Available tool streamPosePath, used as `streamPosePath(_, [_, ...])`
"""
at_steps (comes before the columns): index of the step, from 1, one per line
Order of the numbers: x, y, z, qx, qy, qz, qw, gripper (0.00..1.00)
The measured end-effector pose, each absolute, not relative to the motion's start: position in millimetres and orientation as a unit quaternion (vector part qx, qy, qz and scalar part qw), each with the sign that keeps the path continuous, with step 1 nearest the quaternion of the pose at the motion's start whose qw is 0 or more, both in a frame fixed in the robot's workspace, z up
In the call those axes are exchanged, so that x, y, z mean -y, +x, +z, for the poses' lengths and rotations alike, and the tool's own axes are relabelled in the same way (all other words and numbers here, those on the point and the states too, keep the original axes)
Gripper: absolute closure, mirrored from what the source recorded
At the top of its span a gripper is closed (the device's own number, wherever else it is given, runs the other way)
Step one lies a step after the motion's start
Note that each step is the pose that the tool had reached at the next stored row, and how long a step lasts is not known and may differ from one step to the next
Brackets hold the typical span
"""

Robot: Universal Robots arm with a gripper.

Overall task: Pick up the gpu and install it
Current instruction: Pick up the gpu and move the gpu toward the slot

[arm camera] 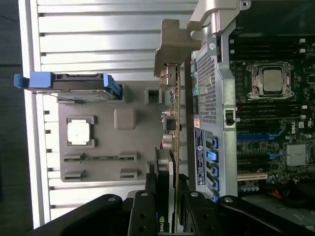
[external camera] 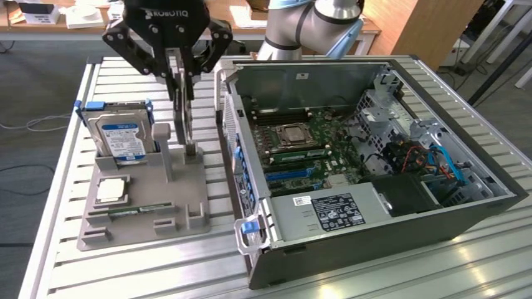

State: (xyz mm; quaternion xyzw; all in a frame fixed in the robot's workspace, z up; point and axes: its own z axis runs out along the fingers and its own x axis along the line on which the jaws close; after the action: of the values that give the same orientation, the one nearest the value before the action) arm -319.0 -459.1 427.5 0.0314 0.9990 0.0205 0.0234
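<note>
Clearly the jaws are closed narrow on the gpu (external camera: 189, 128), pinching its two flat faces near one end, so the card reaches out level from them. Its long axis lies about level, front to back, with the silver bracket (arm camera: 172, 49) at the back end, about level with the jaws, above the grey parts holder (external camera: 141, 218) on the tabletop (external camera: 66, 187). The card sits just beside the hard drive (external camera: 123, 137), which stands in the same holder on the exterior view's left. On the exterior view's right, just past the card, is the open computer case (external camera: 374, 249). Its motherboard (external camera: 308, 149) lies flat on the case floor, and the blue expansion slots (external camera: 287, 171) run level along it, across the card's long axis.
</note>
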Motion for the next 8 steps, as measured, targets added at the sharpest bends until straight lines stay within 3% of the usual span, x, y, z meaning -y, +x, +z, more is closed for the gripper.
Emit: streamPosePath(8, [459, -319, 443, -0.999, 0.031, 0.021, 0.023, 0.73])
